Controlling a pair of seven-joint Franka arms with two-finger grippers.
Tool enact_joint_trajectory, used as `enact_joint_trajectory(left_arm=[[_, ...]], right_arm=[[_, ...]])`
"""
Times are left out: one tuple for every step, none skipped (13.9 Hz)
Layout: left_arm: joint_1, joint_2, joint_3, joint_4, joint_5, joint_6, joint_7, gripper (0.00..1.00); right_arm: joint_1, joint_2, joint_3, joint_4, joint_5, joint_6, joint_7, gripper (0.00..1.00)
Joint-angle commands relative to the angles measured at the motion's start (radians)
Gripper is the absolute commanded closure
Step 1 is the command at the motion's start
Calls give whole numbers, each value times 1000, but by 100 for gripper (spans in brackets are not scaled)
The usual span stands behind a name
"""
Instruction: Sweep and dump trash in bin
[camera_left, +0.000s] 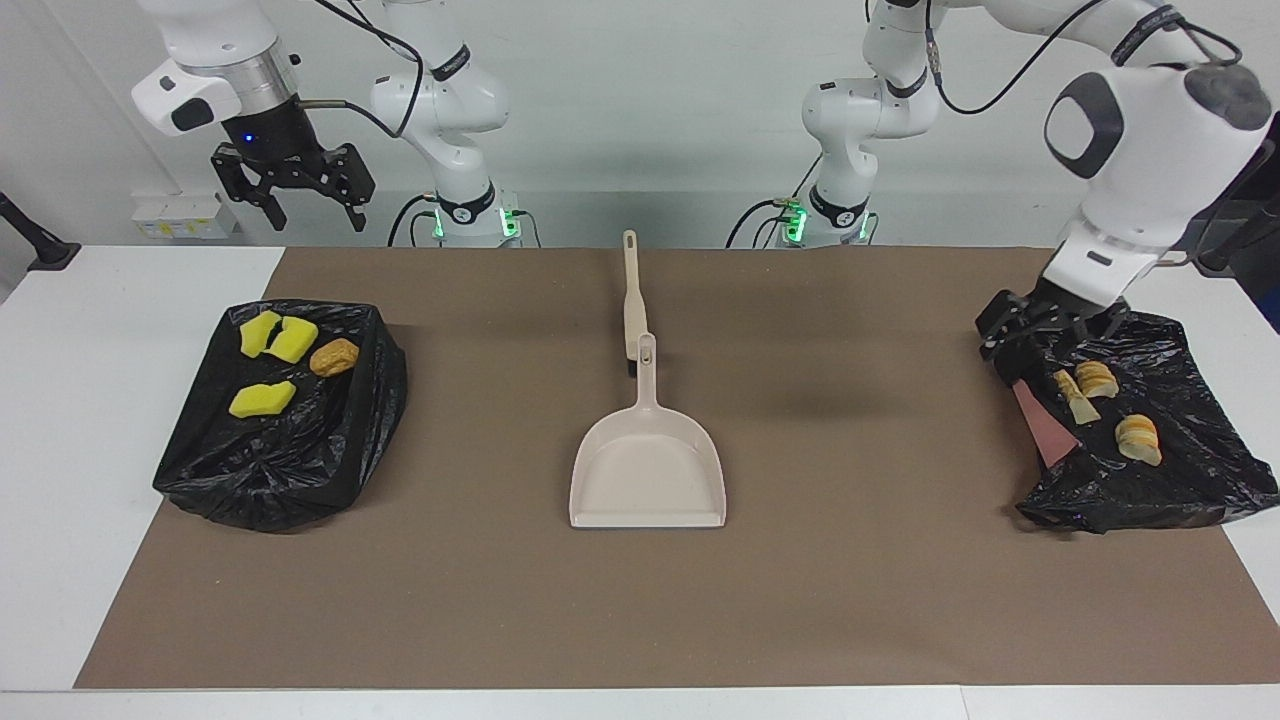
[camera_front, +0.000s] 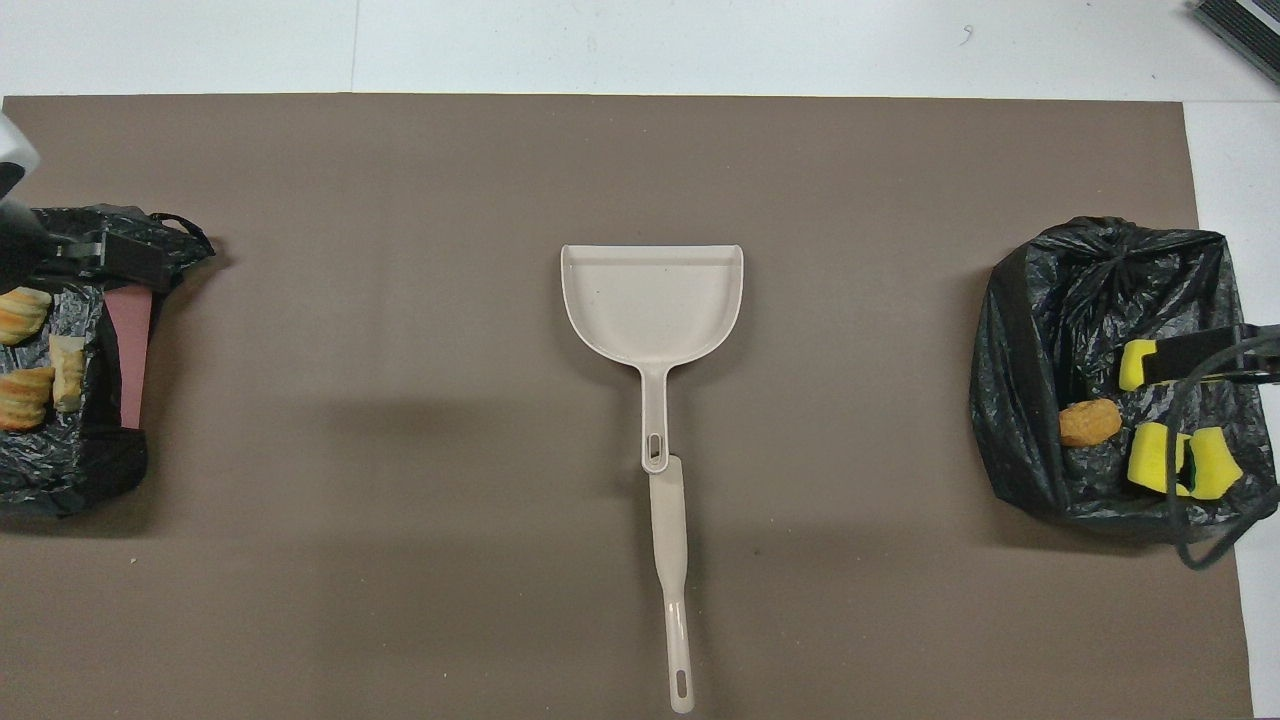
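While the brown mat is lying wide open around the smooth beige dustpan, we're seeing our left gripper, fingers spread, hanging over the crinkly black bag's rim, pastry scraps at its 5 o'clock. Our right gripper, also spread, is waiting above the spongy yellow chunks.

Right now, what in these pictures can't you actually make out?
- Left claw: overhead view cuts it at the edge; in the facing view it merges with the black bag, so touching is unclear.
- Right claw: overhead shows only a dark bar over the sponge chunks.
- Brush: bristle end is hidden under the dustpan handle.
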Motion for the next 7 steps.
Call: enact_joint_trajectory(left_arm=[[4, -53, 3, 1, 12, -76, 6, 0], [4, -75, 3, 4, 12, -99, 4, 0], [4, -87, 5, 9, 12, -128, 3, 0], [4, -90, 8, 21, 11, -165, 0, 0], [4, -90, 8, 41, 9, -206, 1, 0], [4, -89, 8, 74, 11, -246, 3, 0], [4, -89, 7, 99, 9, -282, 1, 0]], right_arm=[[-6, -26, -4, -34, 9, 20, -23, 0], [-6, -26, -4, -34, 9, 20, -23, 0], [-6, -26, -4, -34, 9, 20, -23, 0], [-6, -26, -4, -34, 9, 20, -23, 0], [-6, -26, -4, -34, 9, 20, -23, 0], [-6, -26, -4, -34, 9, 20, -23, 0], [-6, -26, -4, -34, 9, 20, -23, 0]])
